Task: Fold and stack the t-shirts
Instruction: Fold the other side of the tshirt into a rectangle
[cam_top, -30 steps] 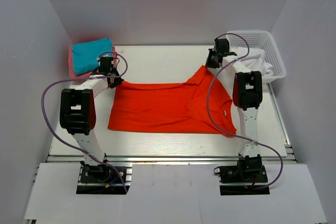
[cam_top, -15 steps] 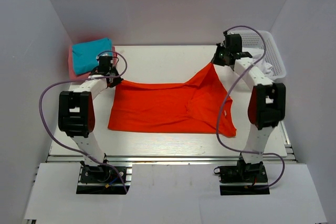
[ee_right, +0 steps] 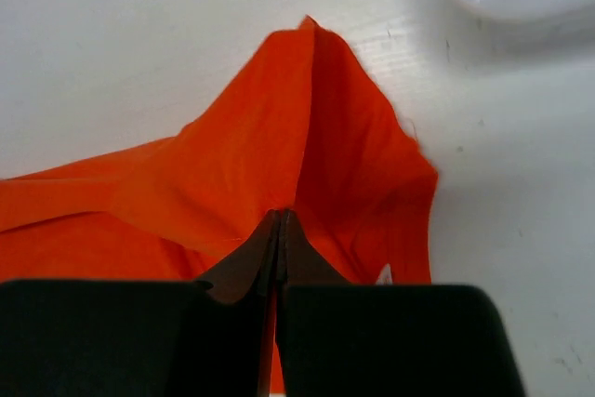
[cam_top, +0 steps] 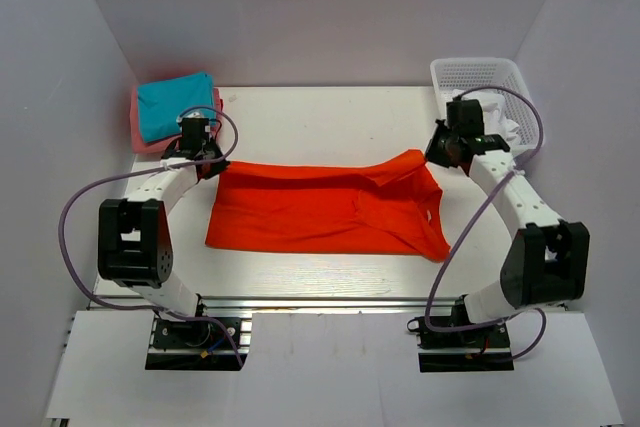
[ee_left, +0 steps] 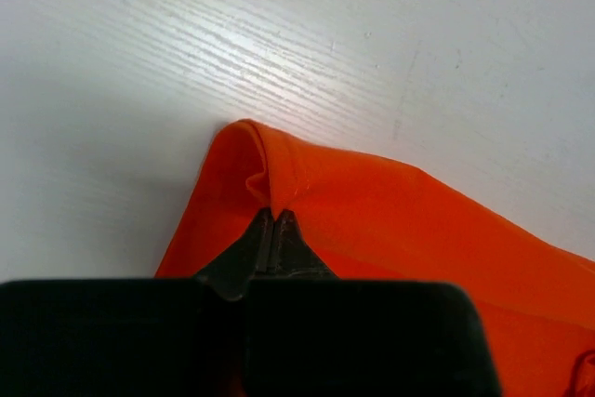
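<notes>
The left end effector (ee_left: 276, 216) pinches the orange-red t-shirt (cam_top: 320, 212) at its far left corner. The right end effector (ee_right: 280, 218) clamps the far right corner, cloth spread on the counter (cam_top: 330, 122)

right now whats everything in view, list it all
orange shirt: 1, bright orange-red, spread across the middle of the table
teal shirt: 1, teal, folded, far left corner, on top of the pink one
pink shirt: 1, pink, under the teal one, only its edges show
white shirts: count unclear, white, bunched in the basket
basket: 1, white mesh, far right corner
table: 1, white
left hand: 1, black, shut on the orange shirt's far left corner
right hand: 1, black, shut on its far right corner
</notes>
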